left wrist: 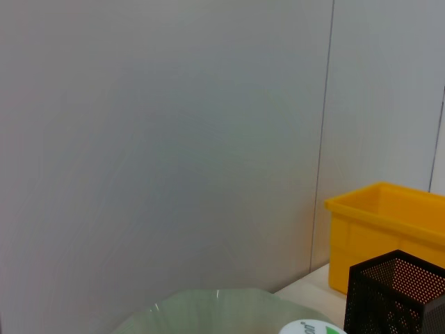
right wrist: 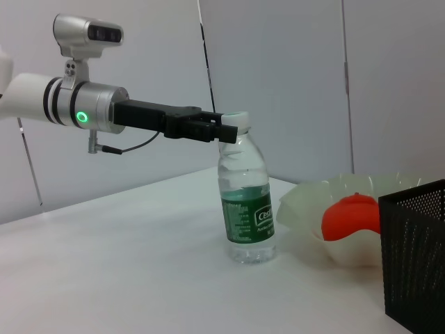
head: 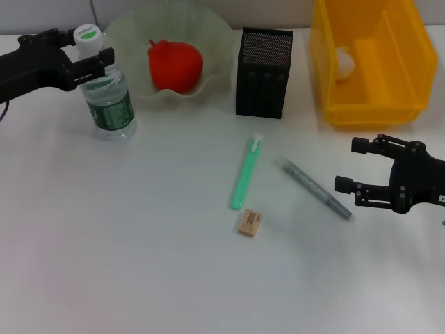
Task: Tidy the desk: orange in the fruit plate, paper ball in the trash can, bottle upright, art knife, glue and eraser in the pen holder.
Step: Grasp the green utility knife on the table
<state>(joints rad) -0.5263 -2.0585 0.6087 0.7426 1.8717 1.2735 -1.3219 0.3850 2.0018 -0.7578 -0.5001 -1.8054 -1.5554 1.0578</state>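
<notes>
**On the desk: bottle up, pens still lying flat**

From above, the bottle (head: pixel 108 90) stands upright at the far left, long axis vertical, cap toward the camera. The left gripper (head: pixel 89 61) has its fingers opening around the neck just under the cap. Beside it, the orange (head: pixel 175 65) sits in the fruit plate (head: pixel 222 49); the pen holder (head: pixel 263 73) stands next along, then the trash can (head: pixel 334 62) with the paper ball (head: pixel 345 62) inside. Nearer, a green pen-like stick (head: pixel 246 172) lies almost straight toward the back, a grey one (head: pixel 317 188) lies diagonally, and the eraser (head: pixel 249 223) rests just below the green one. The right gripper (head: pixel 361 167) hovers by the grey stick's end, fingers spread.

Left wrist camera: plate rim (left wrist: pixel 208 306), bottle cap (left wrist: pixel 306 328), mesh holder (left wrist: pixel 389 292), yellow bin (left wrist: pixel 382 229).

Right wrist camera: bottle (right wrist: pixel 245 209) vertical, left gripper (right wrist: pixel 222 129) opening around its neck; orange (right wrist: pixel 351 216) in the plate (right wrist: pixel 306 209).
</notes>
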